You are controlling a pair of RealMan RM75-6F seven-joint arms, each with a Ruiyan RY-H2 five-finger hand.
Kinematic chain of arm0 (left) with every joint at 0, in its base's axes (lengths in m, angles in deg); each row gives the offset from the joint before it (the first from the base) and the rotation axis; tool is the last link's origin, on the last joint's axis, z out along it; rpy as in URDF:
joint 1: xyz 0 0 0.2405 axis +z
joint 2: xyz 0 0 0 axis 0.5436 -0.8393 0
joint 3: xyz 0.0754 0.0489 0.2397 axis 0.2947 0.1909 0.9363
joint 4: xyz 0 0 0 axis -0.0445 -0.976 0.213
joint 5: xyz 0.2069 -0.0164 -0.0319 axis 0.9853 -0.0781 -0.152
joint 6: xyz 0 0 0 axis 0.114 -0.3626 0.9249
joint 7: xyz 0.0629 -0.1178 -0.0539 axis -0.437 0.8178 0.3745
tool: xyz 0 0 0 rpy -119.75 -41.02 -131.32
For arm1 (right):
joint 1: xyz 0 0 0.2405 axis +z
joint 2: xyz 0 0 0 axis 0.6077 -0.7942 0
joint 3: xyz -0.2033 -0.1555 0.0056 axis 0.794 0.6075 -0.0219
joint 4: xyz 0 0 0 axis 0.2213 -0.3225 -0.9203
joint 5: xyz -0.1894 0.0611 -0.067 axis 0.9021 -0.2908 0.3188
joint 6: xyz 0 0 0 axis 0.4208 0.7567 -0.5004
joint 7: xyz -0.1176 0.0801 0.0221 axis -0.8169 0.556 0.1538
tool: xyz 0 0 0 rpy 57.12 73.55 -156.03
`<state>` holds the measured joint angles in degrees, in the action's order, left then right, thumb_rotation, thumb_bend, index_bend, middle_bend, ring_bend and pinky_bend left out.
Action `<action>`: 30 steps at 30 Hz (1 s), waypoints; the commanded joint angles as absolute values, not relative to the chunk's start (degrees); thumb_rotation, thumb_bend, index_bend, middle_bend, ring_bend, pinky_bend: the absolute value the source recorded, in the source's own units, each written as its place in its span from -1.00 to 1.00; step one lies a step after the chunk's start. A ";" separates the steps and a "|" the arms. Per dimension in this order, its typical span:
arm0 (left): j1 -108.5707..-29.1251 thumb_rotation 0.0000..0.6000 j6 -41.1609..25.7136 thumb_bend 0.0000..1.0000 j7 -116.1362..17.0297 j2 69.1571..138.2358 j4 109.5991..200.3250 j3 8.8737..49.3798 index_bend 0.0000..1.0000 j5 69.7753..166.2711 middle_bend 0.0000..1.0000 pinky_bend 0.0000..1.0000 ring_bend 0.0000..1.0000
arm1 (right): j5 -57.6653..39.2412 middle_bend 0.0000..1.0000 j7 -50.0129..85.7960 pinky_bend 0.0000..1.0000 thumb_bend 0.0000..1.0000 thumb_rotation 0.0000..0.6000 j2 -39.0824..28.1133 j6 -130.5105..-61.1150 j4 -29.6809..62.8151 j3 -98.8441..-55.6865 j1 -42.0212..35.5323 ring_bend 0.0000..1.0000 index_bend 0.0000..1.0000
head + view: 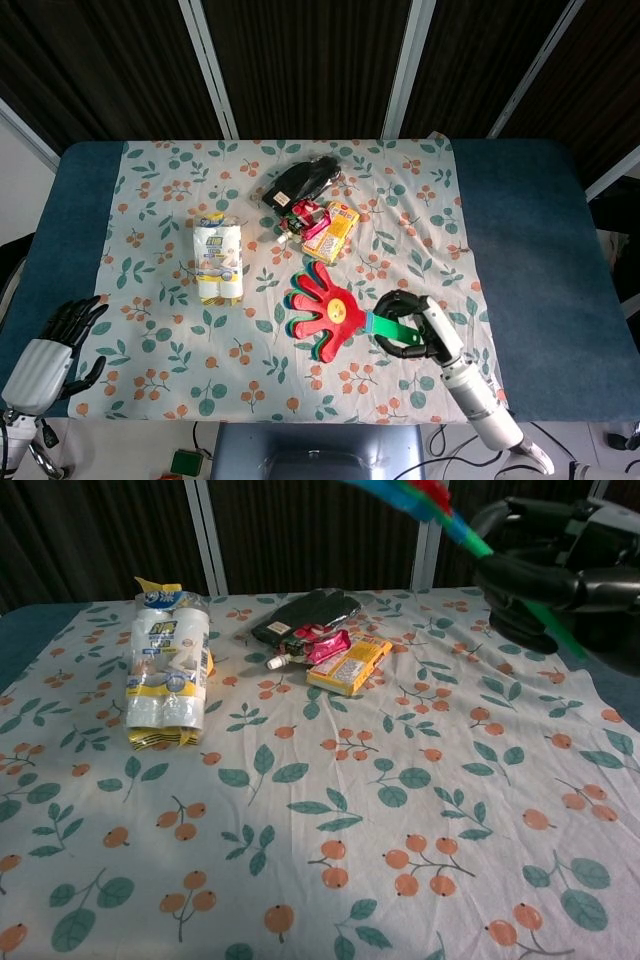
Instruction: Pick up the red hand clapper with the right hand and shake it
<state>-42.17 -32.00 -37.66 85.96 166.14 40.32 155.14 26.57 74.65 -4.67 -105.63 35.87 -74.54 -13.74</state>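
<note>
The red hand clapper (pixel 323 309) is held up in the air over the floral cloth, its red palm with a yellow face spread toward the left. My right hand (pixel 412 326) grips its green handle (pixel 384 324). In the chest view only the clapper's handle and the lower edges of its red and blue hand pieces show at the top edge, running up out of frame from my right hand (pixel 545 565), which is raised at the upper right. My left hand (pixel 60 336) hangs with fingers apart and nothing in it past the table's front left corner.
On the floral cloth (pixel 180 350) lie a white and yellow multipack of paper rolls, a black pouch (pixel 300 181), a pink sachet (pixel 308 213) and a yellow snack pack (pixel 332 231). Blue table (pixel 530 270) borders the cloth on both sides.
</note>
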 commanded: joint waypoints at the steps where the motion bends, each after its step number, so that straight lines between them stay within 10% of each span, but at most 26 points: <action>1: -42.12 1.00 -32.17 -0.12 -37.34 85.86 166.03 40.35 -1.00 155.24 -1.00 -0.86 -1.00 | 15.13 0.62 44.85 0.99 0.24 1.00 -6.34 -86.99 37.14 -73.09 -8.17 0.79 0.57; 8: -42.09 1.00 -32.27 -0.12 -37.26 85.85 165.95 40.38 -1.00 155.38 -1.00 -0.86 -1.00 | 13.58 0.62 47.15 0.98 0.24 1.00 -8.14 -90.09 45.91 -74.47 -9.26 0.78 0.57; 21: -42.09 1.00 -31.77 -0.13 -38.70 86.14 166.36 40.34 -1.00 155.12 -1.00 -0.86 -1.00 | 28.63 0.62 78.26 0.99 0.24 1.00 -3.74 -125.70 43.40 -75.86 -18.50 0.76 0.54; 30: -42.38 1.00 -30.67 -0.12 -39.62 86.42 166.53 40.16 -1.00 154.40 -1.00 -0.86 -1.00 | 23.11 0.62 75.89 0.97 0.24 1.00 -2.03 -116.23 37.40 -75.70 -13.95 0.74 0.51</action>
